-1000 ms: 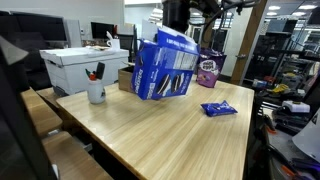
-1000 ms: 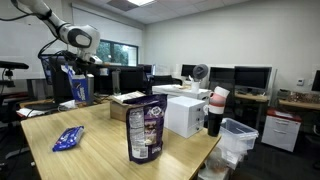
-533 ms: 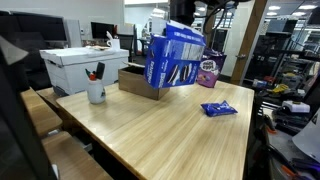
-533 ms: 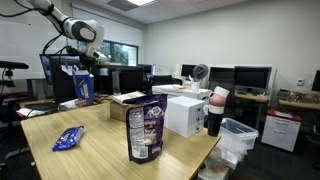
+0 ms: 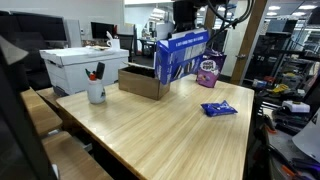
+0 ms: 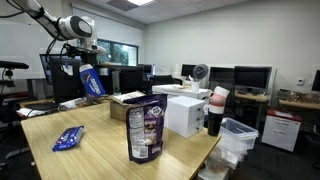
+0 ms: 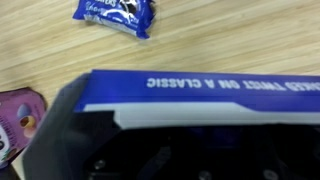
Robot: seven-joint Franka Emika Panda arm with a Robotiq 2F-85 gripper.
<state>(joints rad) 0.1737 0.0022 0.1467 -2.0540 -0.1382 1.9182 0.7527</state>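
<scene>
My gripper [image 5: 187, 32] is up high and clamped nearly all the way closed on the top edge of the blue carton [image 5: 183, 58]. The carton hangs below it in the air, well clear of the tabletop [image 5: 160, 135]. In the wrist view the blue carton [image 7: 200, 100] fills most of the frame, with a white band along its edge and white lettering reading upside down. My own fingers are lost in the dark mass under it.

In an exterior view the blue carton [image 6: 90, 80] hangs tilted, one corner lower than the other. Just beside it sits the open cardboard box [image 5: 145, 80], flaps up. I cannot tell whether the carton hangs over the box's end or next to it.

Looking down past the carton, there's bare wood. A small blue packet [image 7: 115, 12] lies flat out there, and the purple snack bag [image 7: 14, 120] peeks in at the edge. From outside, that purple snack bag [image 5: 208, 72] stands upright near the blue carton, and the small blue packet [image 5: 218, 108] lies apart from both.

Further along, a white box [image 5: 85, 62] sits beyond the cardboard one, with a white mug [image 5: 96, 93] holding pens in front of it.
</scene>
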